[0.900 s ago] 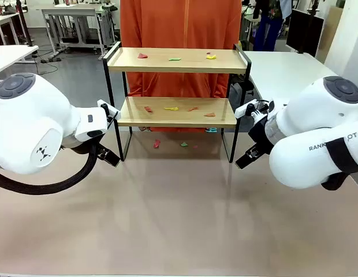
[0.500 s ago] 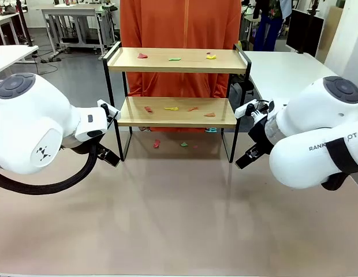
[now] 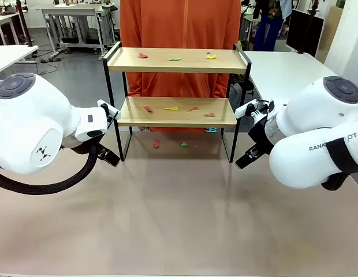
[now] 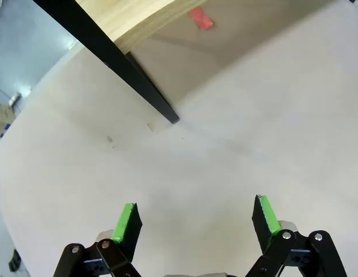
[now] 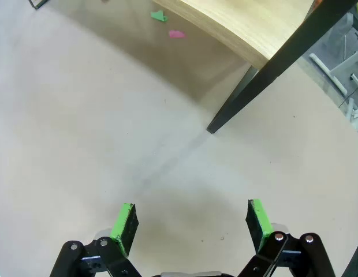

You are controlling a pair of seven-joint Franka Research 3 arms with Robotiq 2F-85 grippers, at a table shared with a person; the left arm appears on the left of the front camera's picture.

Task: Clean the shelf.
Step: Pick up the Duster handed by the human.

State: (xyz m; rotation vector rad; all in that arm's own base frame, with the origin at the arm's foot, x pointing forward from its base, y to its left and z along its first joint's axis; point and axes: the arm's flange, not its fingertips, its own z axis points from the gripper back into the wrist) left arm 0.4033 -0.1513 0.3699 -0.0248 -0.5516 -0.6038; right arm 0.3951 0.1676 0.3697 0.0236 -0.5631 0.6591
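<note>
L pincer, R pincer agape, empty; shelf cropped in wrist views; scraps unclear

The premises were a robotics laboratory. Two white industrial robot arms, the left arm and the right arm, reached in over a pale work table. Behind it, further white benches on metal frames stood in rows on a grey hard floor, with cables trailing loose across it. A dark monitor stood at the far right, behind a white side table. A person in an orange top stood at the work table's far side.
</note>
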